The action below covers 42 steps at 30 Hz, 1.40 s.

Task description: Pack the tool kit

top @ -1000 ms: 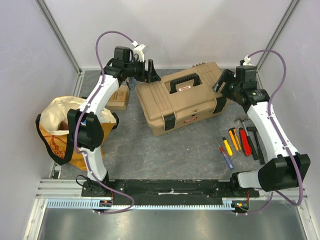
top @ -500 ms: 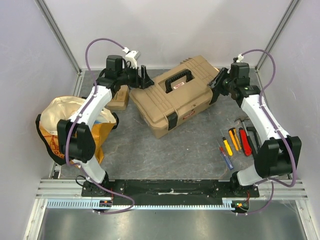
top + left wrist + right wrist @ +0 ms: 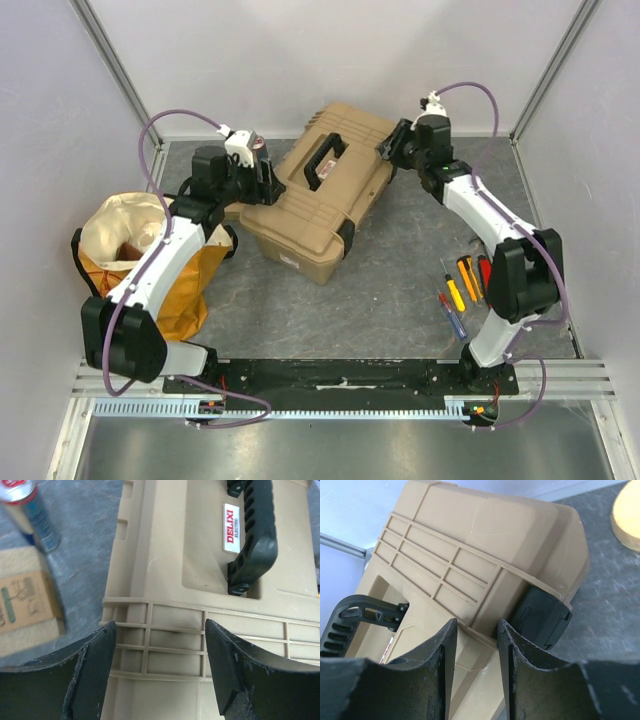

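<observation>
The tan toolbox point(image 3: 300, 215) lies shut and turned diagonally at the back middle, its black handle point(image 3: 322, 160) on top. My left gripper point(image 3: 268, 180) is open at its left end, its jaws straddling the ribbed lid edge point(image 3: 175, 635) without closing on it. My right gripper point(image 3: 392, 150) is at the far right corner, its jaws a narrow gap apart over the lid's rim point(image 3: 485, 530), beside a black latch point(image 3: 542, 617). Small screwdrivers with yellow point(image 3: 455, 292), red point(image 3: 486, 272) and blue point(image 3: 453, 318) handles lie on the mat at the right. The hammer is hidden.
A yellow-cream cloth bag point(image 3: 130, 250) stands at the left. A small cardboard box point(image 3: 25, 605) and a spray can point(image 3: 30, 515) lie left of the toolbox, under my left arm. Walls and frame posts close in the back and sides.
The toolbox has swung anticlockwise and slid left and back. My right gripper has moved left and back with its corner. My left gripper has moved level to the left end.
</observation>
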Each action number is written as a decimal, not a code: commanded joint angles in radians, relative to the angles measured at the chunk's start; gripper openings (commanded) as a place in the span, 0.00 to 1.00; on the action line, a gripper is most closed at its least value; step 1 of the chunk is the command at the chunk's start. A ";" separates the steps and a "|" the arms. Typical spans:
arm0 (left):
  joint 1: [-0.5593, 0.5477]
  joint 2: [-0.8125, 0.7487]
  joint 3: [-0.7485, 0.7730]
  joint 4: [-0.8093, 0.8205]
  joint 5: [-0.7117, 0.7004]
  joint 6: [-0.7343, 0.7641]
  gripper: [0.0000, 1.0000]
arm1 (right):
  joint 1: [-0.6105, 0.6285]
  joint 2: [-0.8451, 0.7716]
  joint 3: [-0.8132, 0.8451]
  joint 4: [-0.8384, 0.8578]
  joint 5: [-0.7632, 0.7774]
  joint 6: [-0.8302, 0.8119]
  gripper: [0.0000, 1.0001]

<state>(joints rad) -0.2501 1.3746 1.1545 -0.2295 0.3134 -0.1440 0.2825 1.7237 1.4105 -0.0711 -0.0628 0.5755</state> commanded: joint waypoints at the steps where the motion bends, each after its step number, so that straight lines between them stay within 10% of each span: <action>1: -0.025 -0.015 -0.068 -0.083 -0.060 -0.088 0.77 | 0.142 0.129 0.028 -0.101 -0.164 0.026 0.44; 16: -0.020 0.053 0.134 -0.013 -0.040 -0.101 0.95 | 0.014 0.275 0.309 -0.150 -0.215 0.029 0.58; 27: 0.051 0.138 0.261 0.048 -0.119 -0.124 0.94 | -0.095 0.085 0.174 -0.105 -0.077 0.058 0.98; 35: 0.091 0.302 0.373 0.018 0.171 -0.098 0.91 | -0.169 0.069 -0.071 0.129 -0.219 0.269 0.98; 42: 0.089 0.392 0.404 -0.077 0.254 -0.109 0.83 | -0.227 0.149 -0.255 0.684 -0.407 0.665 0.98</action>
<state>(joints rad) -0.1574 1.7535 1.5349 -0.2661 0.4519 -0.2539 0.0723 1.8294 1.2079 0.2020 -0.3489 0.9726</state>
